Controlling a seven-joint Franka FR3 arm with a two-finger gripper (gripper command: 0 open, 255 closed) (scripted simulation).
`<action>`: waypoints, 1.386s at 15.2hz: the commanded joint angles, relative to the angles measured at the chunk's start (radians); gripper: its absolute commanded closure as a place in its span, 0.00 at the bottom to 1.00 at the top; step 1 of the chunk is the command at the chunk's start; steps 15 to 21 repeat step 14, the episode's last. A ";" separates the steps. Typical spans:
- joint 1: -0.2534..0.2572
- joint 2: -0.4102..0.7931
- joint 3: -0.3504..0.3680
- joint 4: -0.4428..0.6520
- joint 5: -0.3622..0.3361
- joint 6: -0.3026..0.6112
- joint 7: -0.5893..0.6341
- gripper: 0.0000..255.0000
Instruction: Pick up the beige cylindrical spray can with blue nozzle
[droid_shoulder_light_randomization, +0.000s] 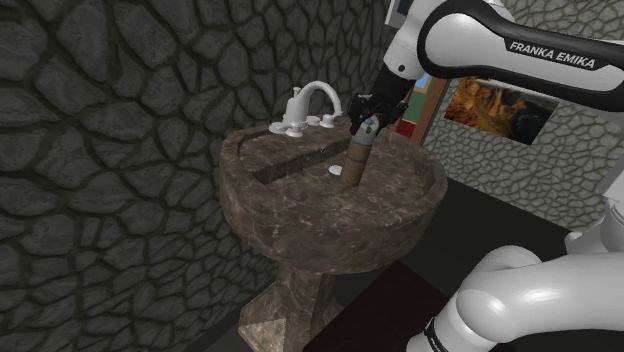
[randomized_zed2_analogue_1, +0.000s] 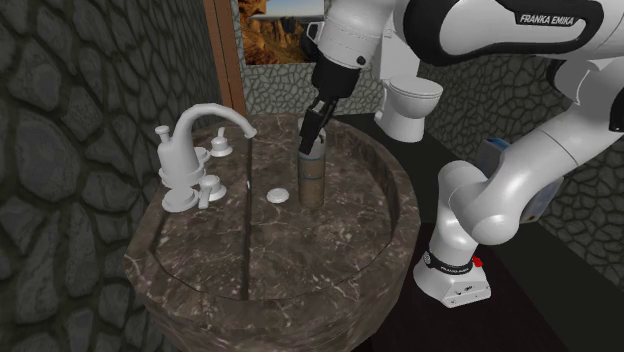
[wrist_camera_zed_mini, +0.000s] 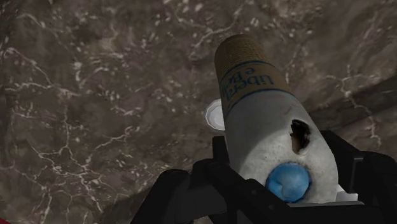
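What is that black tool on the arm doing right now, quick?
The tool is closed, holding the spray can near its top.

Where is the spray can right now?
In the second exterior view the can is upright in the sink, just right of the white drain, the jaws clasping its top.

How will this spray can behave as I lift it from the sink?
The spray can looks rigid, so the jaws should not dent it. Its smooth round body may swivel, since the gripper clasps it high, by the blue nozzle. Tall and narrow, it would likely tip and roll if dropped in the sink.
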 joint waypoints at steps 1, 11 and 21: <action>-0.001 0.008 -0.001 0.032 -0.001 -0.023 -0.001 1.00; -0.008 0.066 -0.002 0.213 -0.006 -0.147 -0.007 1.00; -0.009 0.074 -0.002 0.236 -0.007 -0.161 -0.008 1.00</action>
